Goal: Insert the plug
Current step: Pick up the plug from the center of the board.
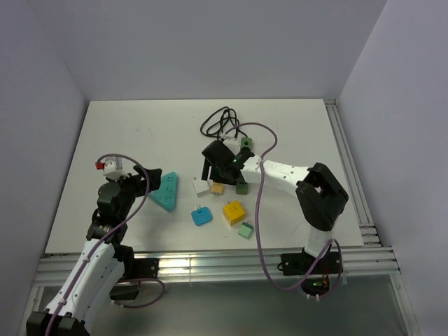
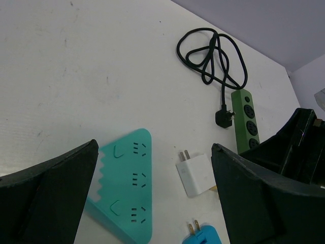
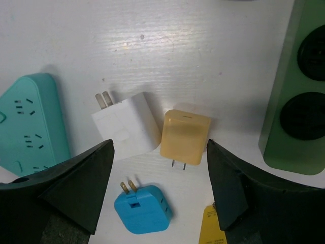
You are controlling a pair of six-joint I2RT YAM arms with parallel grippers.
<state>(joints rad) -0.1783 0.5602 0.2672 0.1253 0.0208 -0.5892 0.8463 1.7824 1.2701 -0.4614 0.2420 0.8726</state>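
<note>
Both pincers were spread wide apart with nothing in them. The right pincer (image 3: 160, 146) hung over the white square two-prong plug (image 3: 127, 127) and the tan square plug (image 3: 185, 136), which lay flat on the white bench (image 3: 177, 40) right next to each other. A rounded blue plug (image 3: 142, 208) lay just beside those, nearer the arms. The left pincer (image 2: 155, 147) hovered over the teal triangular plastic power strip (image 2: 127, 188). The long dark green power strip (image 2: 246, 119) lay further right.
</note>
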